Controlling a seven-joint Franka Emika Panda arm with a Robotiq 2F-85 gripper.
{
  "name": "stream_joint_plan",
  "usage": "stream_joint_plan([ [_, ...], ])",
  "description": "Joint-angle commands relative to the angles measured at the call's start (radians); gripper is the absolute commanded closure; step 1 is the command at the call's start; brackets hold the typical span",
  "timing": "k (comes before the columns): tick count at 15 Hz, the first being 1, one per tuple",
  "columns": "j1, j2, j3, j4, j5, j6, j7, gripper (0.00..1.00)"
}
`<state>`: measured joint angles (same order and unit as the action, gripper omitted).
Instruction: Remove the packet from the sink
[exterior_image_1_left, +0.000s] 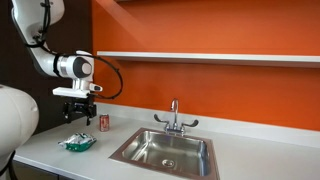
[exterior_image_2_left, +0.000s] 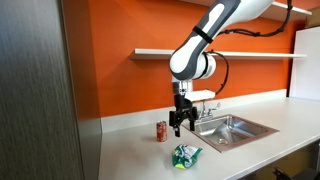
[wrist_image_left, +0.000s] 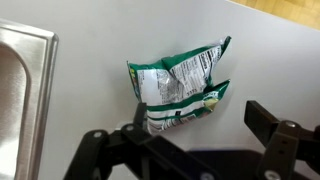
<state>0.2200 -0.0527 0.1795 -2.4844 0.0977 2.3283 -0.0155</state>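
Observation:
A crumpled green and white packet (exterior_image_1_left: 78, 142) lies on the grey counter to the side of the steel sink (exterior_image_1_left: 166, 150), not in it. It also shows in an exterior view (exterior_image_2_left: 186, 155) and in the wrist view (wrist_image_left: 180, 85). My gripper (exterior_image_1_left: 77, 117) hangs open and empty above the packet, clear of it; it also shows in an exterior view (exterior_image_2_left: 181, 127). In the wrist view the two dark fingers (wrist_image_left: 195, 125) stand apart with the packet below and between them.
A red can (exterior_image_1_left: 103, 122) stands on the counter near the orange wall, behind the packet; it also shows in an exterior view (exterior_image_2_left: 161, 131). A faucet (exterior_image_1_left: 174, 115) stands behind the basin. The sink's edge (wrist_image_left: 25, 70) lies beside the packet.

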Motion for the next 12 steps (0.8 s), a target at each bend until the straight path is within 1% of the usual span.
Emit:
stream_joint_plan([
  [1,-0.024,-0.126,-0.015,-0.069,0.017,-0.036,0.015,0.00],
  [8,-0.094,-0.331,-0.101,-0.184,0.005,-0.082,0.031,0.00],
  [12,-0.133,-0.439,-0.134,-0.238,-0.003,-0.111,0.048,0.00],
])
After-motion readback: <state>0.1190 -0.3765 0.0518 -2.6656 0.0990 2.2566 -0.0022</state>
